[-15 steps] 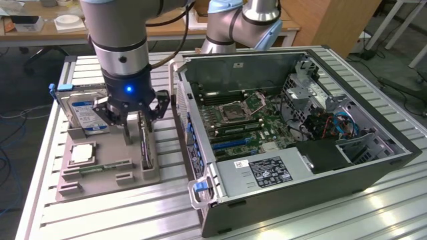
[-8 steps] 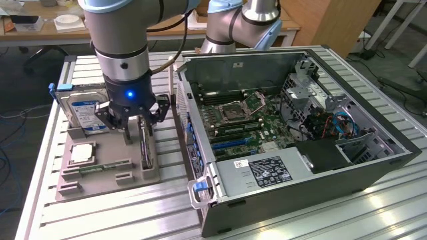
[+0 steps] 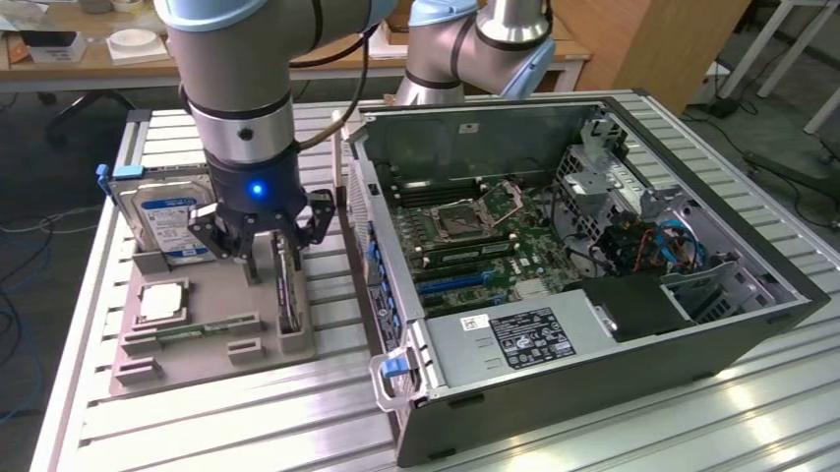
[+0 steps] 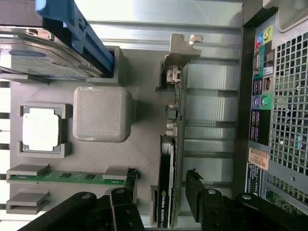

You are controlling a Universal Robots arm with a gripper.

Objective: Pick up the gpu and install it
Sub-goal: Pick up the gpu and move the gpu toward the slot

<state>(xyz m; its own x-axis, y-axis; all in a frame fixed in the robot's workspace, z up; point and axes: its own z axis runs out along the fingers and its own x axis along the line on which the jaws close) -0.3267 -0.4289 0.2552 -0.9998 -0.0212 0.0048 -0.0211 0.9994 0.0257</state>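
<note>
The gpu [image 3: 286,291] stands on its long edge in a slot of the grey holder tray [image 3: 216,366], a thin dark card with a silvery bracket [image 4: 179,54] at one end. My gripper [image 3: 267,239] hangs straight over it, open. In the wrist view the gpu [image 4: 169,144] runs between my two black fingers [image 4: 128,182], one on each side of the card's end away from the bracket, and neither touches it. The open computer case [image 3: 735,285] lies on the exterior view's right of the tray, with its motherboard [image 3: 479,236] exposed.
In the same tray, a hard drive [image 3: 164,211] with a blue-white label stands behind my gripper. A square processor [image 3: 160,300] and a green memory stick [image 3: 204,330] lie nearer the front. The case's rear panel [image 4: 262,120] stands close beside the gpu. A power supply [image 3: 518,336] fills the case's front corner.
</note>
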